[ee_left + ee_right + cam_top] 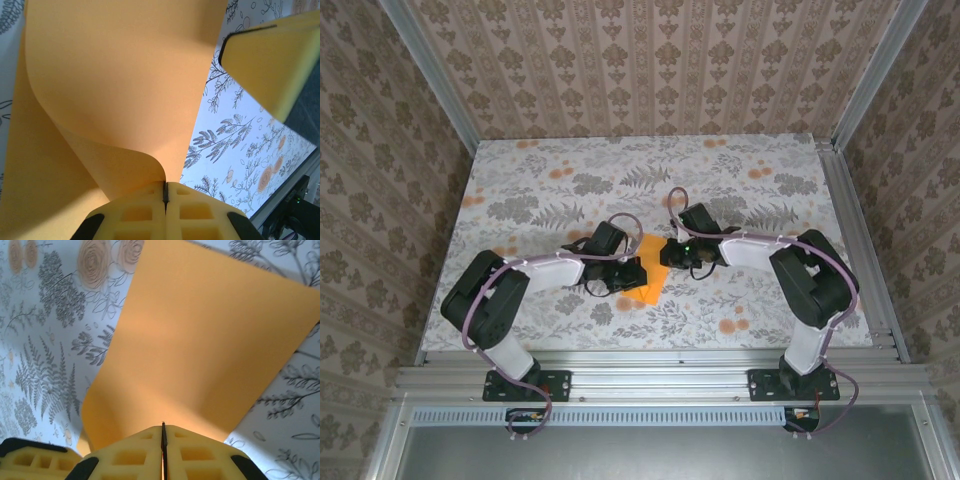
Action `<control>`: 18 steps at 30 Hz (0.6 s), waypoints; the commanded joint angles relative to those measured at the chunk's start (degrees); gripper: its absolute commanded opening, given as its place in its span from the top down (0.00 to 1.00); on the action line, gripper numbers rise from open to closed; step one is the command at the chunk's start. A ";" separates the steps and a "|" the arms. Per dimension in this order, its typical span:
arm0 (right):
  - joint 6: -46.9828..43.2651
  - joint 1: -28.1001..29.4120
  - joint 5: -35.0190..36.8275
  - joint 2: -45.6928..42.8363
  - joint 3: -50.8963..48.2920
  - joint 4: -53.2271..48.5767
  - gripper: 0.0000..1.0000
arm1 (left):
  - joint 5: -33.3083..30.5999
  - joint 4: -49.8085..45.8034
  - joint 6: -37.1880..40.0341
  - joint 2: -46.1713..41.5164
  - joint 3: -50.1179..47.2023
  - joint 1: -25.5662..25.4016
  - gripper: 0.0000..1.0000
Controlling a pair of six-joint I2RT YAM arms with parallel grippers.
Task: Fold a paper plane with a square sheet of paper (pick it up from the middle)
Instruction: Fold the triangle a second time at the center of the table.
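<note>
From above, both arms reached in toward the middle of the floral table [540, 180], and there between them sat the square sheet of paper [647, 288], bright orange, its near part showing just below the two heads. The left gripper [632, 272] was on the sheet's left side and the right gripper [672, 253] on its far right side, the two close together with orange between them; from this height the jaws could not be made out. Over to the left wrist: the left gripper [165, 186] was clamped tight, its yellow pads pressed flat together with the sheet's edge nipped in the seam. The paper [120, 75] rose out of that pinch in a smooth curl, lifted off the table [235, 145] and sweeping up and to the left. At the upper right one yellow finger [270, 55] of the other gripper hung just beside the sheet, over the leaf print. On to the right wrist, and it was a different story: the right gripper [163, 426] was open just a crack at the paper [200, 340], pads parted by a thin dark line. The sheet fanned out wide from the pads across the table's [50, 340] printed ferns and flowers. Another yellow pad poked in at the lower left corner, close against the gripper.
</note>
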 commanded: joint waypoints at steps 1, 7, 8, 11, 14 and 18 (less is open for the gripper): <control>-2.66 -0.64 0.83 2.52 1.76 -2.77 0.88 | 0.82 -0.18 1.68 0.85 1.96 -0.19 0.94; -3.73 -0.66 -0.03 4.83 2.57 -3.45 0.89 | 1.06 0.18 1.56 1.76 3.07 -0.26 0.94; -3.77 -0.66 -0.06 4.97 2.57 -3.57 0.89 | 1.08 0.34 1.42 1.92 3.30 -0.26 0.94; -4.21 -0.64 -0.14 5.36 2.53 -3.93 0.89 | 1.26 0.61 1.32 2.79 4.25 -0.43 0.94; -4.27 -0.62 -0.36 5.41 2.24 -4.00 0.90 | 1.58 1.04 1.16 4.31 5.34 -0.70 0.94; -4.15 -0.66 -0.71 5.55 1.91 -3.76 0.90 | 1.72 1.42 1.06 5.94 6.74 -1.05 0.94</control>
